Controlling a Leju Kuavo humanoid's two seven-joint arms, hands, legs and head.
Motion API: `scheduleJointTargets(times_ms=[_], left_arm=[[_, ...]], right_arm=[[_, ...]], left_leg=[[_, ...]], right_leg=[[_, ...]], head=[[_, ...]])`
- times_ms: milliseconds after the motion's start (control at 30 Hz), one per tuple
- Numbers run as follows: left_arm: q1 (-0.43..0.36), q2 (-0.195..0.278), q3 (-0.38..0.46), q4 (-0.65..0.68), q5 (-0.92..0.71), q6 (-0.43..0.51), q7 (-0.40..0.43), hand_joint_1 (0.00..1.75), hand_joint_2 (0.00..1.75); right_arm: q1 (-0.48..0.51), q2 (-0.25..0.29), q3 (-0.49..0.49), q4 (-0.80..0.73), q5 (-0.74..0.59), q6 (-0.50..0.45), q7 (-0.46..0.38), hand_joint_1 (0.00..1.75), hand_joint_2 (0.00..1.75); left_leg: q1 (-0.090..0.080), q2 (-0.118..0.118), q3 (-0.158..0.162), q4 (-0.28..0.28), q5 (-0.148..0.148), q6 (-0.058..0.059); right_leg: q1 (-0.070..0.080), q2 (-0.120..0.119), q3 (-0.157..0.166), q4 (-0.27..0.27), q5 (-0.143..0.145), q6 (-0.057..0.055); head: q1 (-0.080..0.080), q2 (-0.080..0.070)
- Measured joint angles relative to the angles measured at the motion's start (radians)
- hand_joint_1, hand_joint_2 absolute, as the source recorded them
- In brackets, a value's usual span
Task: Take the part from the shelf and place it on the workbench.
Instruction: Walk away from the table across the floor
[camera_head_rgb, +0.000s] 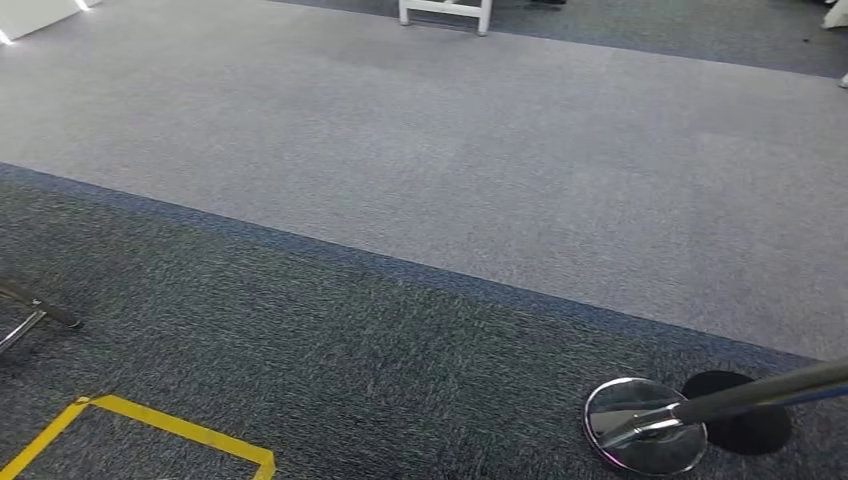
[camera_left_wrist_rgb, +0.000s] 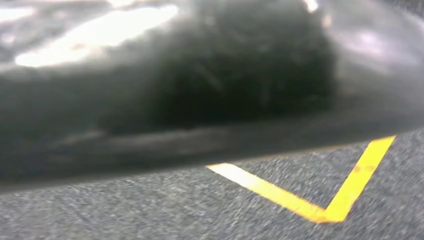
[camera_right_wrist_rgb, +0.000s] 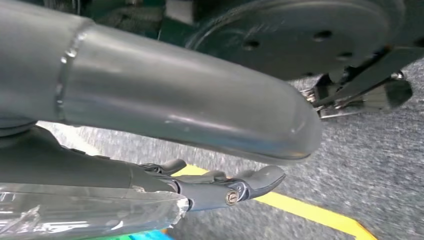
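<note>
My right hand (camera_right_wrist_rgb: 125, 175) hangs above the dark carpet. Its thick grey thumb (camera_right_wrist_rgb: 175, 105) stretches across the right wrist view, with the darker fingers (camera_right_wrist_rgb: 225, 192) lying nearly straight beneath it. Clear plastic wrap covers part of one of those fingers, with a bit of blue and green showing beyond it. The head view looks down at bare carpet.
A chrome stanchion base (camera_head_rgb: 645, 425) with its slanting pole stands on the floor at the lower right. Yellow floor tape (camera_head_rgb: 180, 428) marks a corner at the lower left. White furniture legs (camera_head_rgb: 445, 12) stand far ahead, and a thin chrome leg (camera_head_rgb: 30, 318) shows at the left edge.
</note>
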Motion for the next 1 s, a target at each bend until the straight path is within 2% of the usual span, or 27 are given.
scheduleJointTargets(times_ms=[33,67,100,133,200,233,300,333,367,400,433,467,500,533,567,600,633,667,700,767,833,867,900,967,1000], left_arm=[[0.006,0.000,-0.009,0.000,0.012,0.002,0.008,0.00,0.00],[0.011,0.000,-0.018,0.000,0.020,0.003,0.014,0.00,0.00],[0.013,0.000,-0.025,0.000,0.028,0.004,0.018,0.00,0.00],[0.016,0.000,-0.034,-0.001,0.039,0.006,0.025,0.00,0.00],[0.028,0.000,-0.060,-0.009,0.069,0.018,0.046,0.00,0.00],[0.036,0.000,-0.077,-0.014,0.084,0.024,0.057,0.00,0.00],[0.047,0.000,-0.109,-0.025,0.103,0.033,0.072,0.00,0.00],[0.051,0.000,-0.123,-0.030,0.111,0.037,0.080,0.00,0.00],[0.055,0.000,-0.138,-0.035,0.119,0.040,0.086,0.00,0.00],[0.062,0.000,-0.152,-0.041,0.130,0.043,0.093,0.00,0.00],[0.069,0.000,-0.165,-0.045,0.142,0.048,0.099,0.00,0.00],[0.077,0.000,-0.177,-0.049,0.152,0.051,0.104,0.00,0.00],[0.085,0.000,-0.188,-0.053,0.160,0.054,0.107,0.00,0.00],[0.091,0.000,-0.197,-0.056,0.167,0.057,0.111,0.00,0.00],[0.097,0.000,-0.207,-0.060,0.171,0.059,0.114,0.00,0.00],[0.101,0.001,-0.217,-0.065,0.176,0.061,0.118,0.00,0.00],[0.104,0.001,-0.227,-0.070,0.180,0.064,0.122,0.00,0.00],[0.107,0.001,-0.236,-0.073,0.183,0.066,0.124,0.00,0.00],[0.108,0.001,-0.242,-0.075,0.184,0.067,0.126,0.00,0.00],[0.109,0.001,-0.249,-0.078,0.182,0.068,0.127,0.00,0.00],[0.108,0.001,-0.254,-0.081,0.175,0.064,0.124,0.00,0.00],[0.107,0.000,-0.255,-0.083,0.171,0.062,0.119,0.00,0.00],[0.106,0.000,-0.256,-0.084,0.166,0.059,0.115,0.00,0.00],[0.106,-0.001,-0.255,-0.084,0.155,0.054,0.108,0.00,0.00],[0.106,-0.001,-0.254,-0.084,0.147,0.051,0.106,0.00,0.00]], right_arm=[[0.002,0.000,0.004,-0.001,0.001,0.001,0.003,0.00,0.00],[0.004,0.000,0.008,-0.002,0.001,0.001,0.005,0.00,0.00],[0.007,0.000,0.010,-0.003,0.001,0.001,0.007,0.00,0.00],[0.008,0.000,0.011,-0.005,0.002,0.002,0.009,0.00,0.00],[0.008,0.000,0.014,-0.011,0.005,0.002,0.012,0.00,0.00],[0.007,0.000,0.016,-0.013,0.008,0.003,0.013,0.00,0.00],[0.008,0.000,0.017,-0.014,0.012,0.005,0.012,0.00,0.00],[0.010,0.000,0.016,-0.014,0.015,0.005,0.012,0.00,0.00],[0.011,0.000,0.016,-0.014,0.017,0.005,0.011,0.00,0.00],[0.010,0.000,0.015,-0.014,0.021,0.005,0.009,0.00,0.00],[0.007,0.000,0.015,-0.014,0.024,0.005,0.006,0.00,0.00],[0.005,0.000,0.014,-0.014,0.027,0.005,0.003,0.00,0.00],[0.003,0.000,0.014,-0.013,0.029,0.005,0.001,0.00,0.00],[0.002,0.000,0.013,-0.013,0.031,0.005,0.000,0.00,0.00],[0.002,0.000,0.013,-0.013,0.032,0.005,-0.001,0.00,0.00],[0.002,0.000,0.012,-0.013,0.033,0.004,-0.001,0.00,0.00],[0.001,0.000,0.012,-0.013,0.035,0.004,-0.001,0.00,0.00],[0.000,0.000,0.011,-0.013,0.037,0.004,-0.003,0.00,0.00],[-0.003,0.000,0.011,-0.012,0.039,0.004,-0.006,0.00,0.00],[-0.009,0.000,0.009,-0.008,0.045,0.005,-0.014,0.00,0.00],[-0.012,0.000,0.006,-0.001,0.049,0.004,-0.023,0.00,0.00],[-0.013,0.000,0.003,0.003,0.050,0.003,-0.026,0.00,0.00],[-0.015,0.000,0.001,0.007,0.051,0.002,-0.027,0.00,0.00],[-0.023,0.000,-0.003,0.013,0.052,0.001,-0.029,0.00,0.00],[-0.028,0.000,-0.005,0.017,0.053,0.000,-0.031,0.00,0.00]], left_leg=[[-0.001,0.017,0.000,0.000,-0.002,0.000],[-0.001,0.031,0.001,0.000,-0.004,-0.001],[-0.001,0.043,0.003,0.001,-0.006,-0.003],[-0.001,0.054,0.006,0.001,-0.008,-0.006],[-0.004,0.072,0.014,0.003,-0.015,-0.017],[-0.006,0.080,0.018,0.004,-0.018,-0.024],[-0.005,0.094,0.025,0.003,-0.021,-0.036],[-0.003,0.089,0.026,0.006,-0.026,-0.043],[-0.001,0.072,0.023,0.020,-0.039,-0.048],[0.000,0.049,0.010,0.054,-0.065,-0.052],[0.001,0.022,-0.013,0.111,-0.100,-0.053],[0.001,0.006,-0.044,0.181,-0.136,-0.053],[0.001,-0.002,-0.076,0.247,-0.163,-0.052],[0.000,-0.006,-0.098,0.289,-0.171,-0.050],[0.000,-0.007,-0.104,0.295,-0.156,-0.047],[-0.001,-0.010,-0.094,0.262,-0.123,-0.043],[-0.001,-0.021,-0.071,0.201,-0.079,-0.039],[-0.002,-0.044,-0.044,0.135,-0.043,-0.033],[-0.001,-0.065,-0.021,0.075,-0.020,-0.029],[-0.003,-0.089,-0.003,0.023,-0.013,-0.025],[-0.003,-0.073,-0.001,0.013,-0.011,-0.018],[-0.003,-0.062,0.000,0.007,-0.008,-0.011],[-0.001,-0.049,0.002,0.002,-0.005,-0.006],[-0.002,-0.020,0.002,-0.003,-0.004,0.001],[-0.003,-0.005,0.002,-0.003,-0.005,0.002]], right_leg=[[-0.002,-0.006,-0.013,0.027,-0.004,0.003],[-0.004,-0.011,-0.007,0.019,0.009,0.005],[-0.006,-0.019,0.019,-0.027,0.037,0.005],[-0.007,-0.036,0.058,-0.093,0.069,0.005],[-0.005,-0.070,0.125,-0.207,0.107,-0.002],[-0.003,-0.078,0.138,-0.233,0.112,-0.007],[0.001,-0.065,0.136,-0.240,0.112,-0.020],[0.001,-0.057,0.135,-0.242,0.114,-0.026],[-0.001,-0.049,0.138,-0.244,0.116,-0.031],[-0.002,-0.040,0.141,-0.246,0.119,-0.037],[-0.003,-0.029,0.143,-0.247,0.122,-0.041],[-0.001,-0.017,0.143,-0.246,0.123,-0.045],[0.001,-0.003,0.143,-0.246,0.124,-0.047],[0.004,0.010,0.144,-0.246,0.124,-0.048],[0.005,0.024,0.145,-0.246,0.123,-0.049],[0.007,0.037,0.147,-0.245,0.123,-0.049],[0.007,0.051,0.149,-0.245,0.123,-0.049],[0.008,0.063,0.149,-0.245,0.122,-0.048],[0.009,0.075,0.148,-0.242,0.122,-0.045],[0.007,0.095,0.136,-0.240,0.123,-0.034],[0.003,0.110,0.125,-0.239,0.125,-0.021],[0.003,0.097,0.117,-0.231,0.118,-0.016],[0.003,0.075,0.103,-0.205,0.100,-0.013],[0.004,0.018,0.048,-0.095,0.036,-0.006],[0.003,0.004,0.014,-0.028,0.005,-0.003]], head=[[0.000,0.000],[0.000,0.000],[0.000,0.000],[0.000,0.000],[-0.002,0.000],[-0.005,0.000],[-0.011,0.000],[-0.012,0.000],[-0.012,0.000],[-0.013,0.000],[-0.014,0.000],[-0.015,0.000],[-0.015,0.000],[-0.015,0.000],[-0.015,0.000],[-0.015,0.000],[-0.015,0.000],[-0.015,0.000],[-0.014,0.000],[-0.015,0.000],[-0.015,0.000],[-0.013,0.000],[-0.009,0.000],[-0.004,0.000],[-0.002,0.000]])
